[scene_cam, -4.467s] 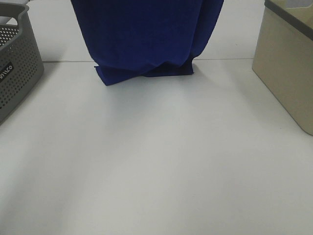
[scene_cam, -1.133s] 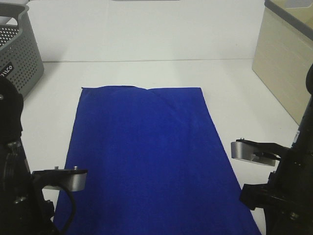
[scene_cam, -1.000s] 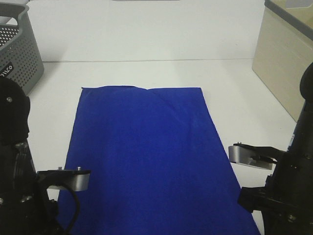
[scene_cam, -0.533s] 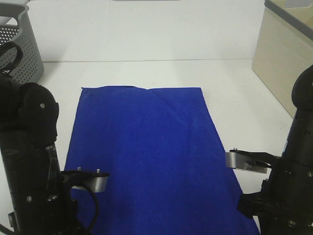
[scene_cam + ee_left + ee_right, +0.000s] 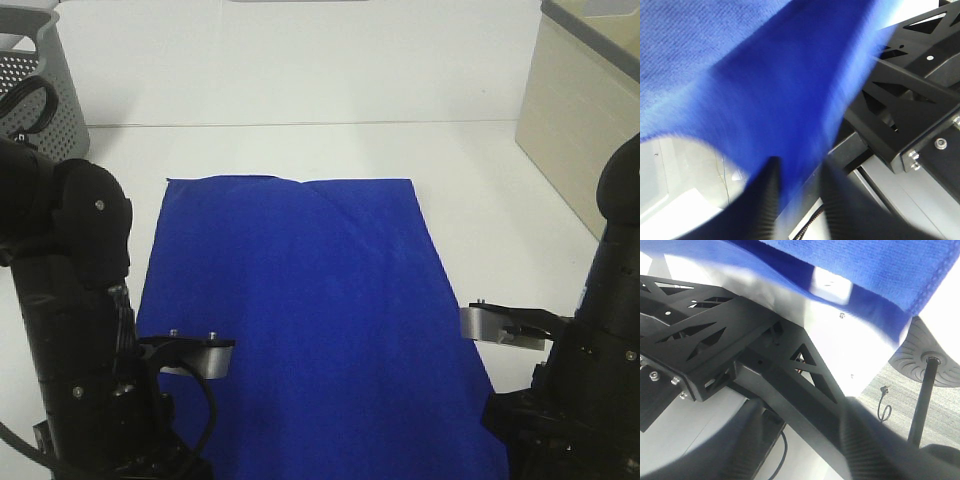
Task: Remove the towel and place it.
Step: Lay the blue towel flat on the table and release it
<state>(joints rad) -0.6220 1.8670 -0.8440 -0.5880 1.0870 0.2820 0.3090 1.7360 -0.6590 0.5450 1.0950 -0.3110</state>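
Towel point(image 5: 300, 300) lies spread flat mid-table point(image 5: 300, 150), near edge overhanging; placing looks done. Right gripper point(image 5: 802, 410) gapes, empty. Left gripper point(image 5: 800, 165) blurred against cloth: cannot tell, possibly pinching. Remaining: let go, retreat.

Black arms point(image 5: 78, 290), silver screwed brackets point(image 5: 203, 356), looped cable point(image 5: 28, 100)

The right gripper point(image 5: 802, 412) has its two dark, blurred fingers point(image 5: 747, 440) spread wide, with nothing held between them. Just past the fingertips runs a black metal frame point(image 5: 740, 340) with triangular cut-outs. Further out, the blue towel point(image 5: 880, 275) hangs across with its stitched hem showing, clear of both fingers. Off to the side of one finger, a ribbed round stand base point(image 5: 915, 352) joins a dark pole point(image 5: 922, 400).
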